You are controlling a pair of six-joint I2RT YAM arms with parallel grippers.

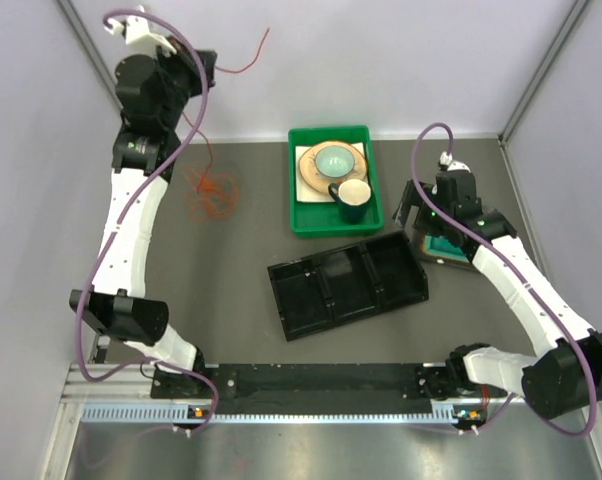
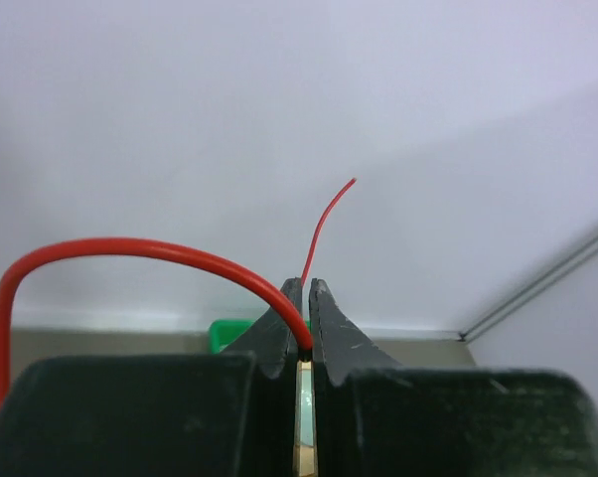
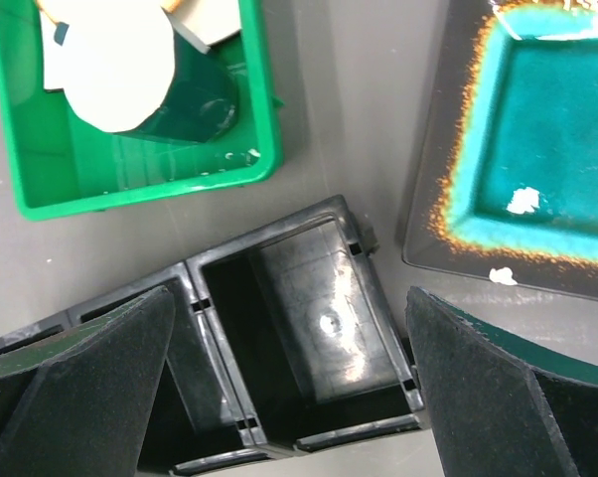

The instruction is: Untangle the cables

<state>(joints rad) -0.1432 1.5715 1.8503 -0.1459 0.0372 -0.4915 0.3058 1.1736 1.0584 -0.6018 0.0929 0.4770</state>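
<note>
Pale, plain walls (image 1: 381, 60) close in a dark grey desk (image 1: 231, 260) on three sides, with metal frame posts running down the back corners. At the middle of the desk sits a green tray (image 1: 328, 133) holding stacked plates (image 1: 331, 160) and a dark mug (image 1: 351, 198). Just in front of it, at an angle, lies a black tray (image 1: 346, 280) with three compartments. A square teal plate (image 3: 547, 119) with a dark rim rests on the desk to the right of both trays.

The orange cable (image 1: 213, 195) lies in a loose tangle on the bare desk, left of the green tray.

The left fingers (image 2: 306, 290) are raised high against the back wall and pinched tight on the red cable (image 2: 130, 245). One stretch of it arcs away to the left and drops, and a short free end rises above the tips.

The right fingers (image 3: 289, 293) are spread wide and hold nothing. They hover over the right end of the black tray, beside the teal plate.
</note>
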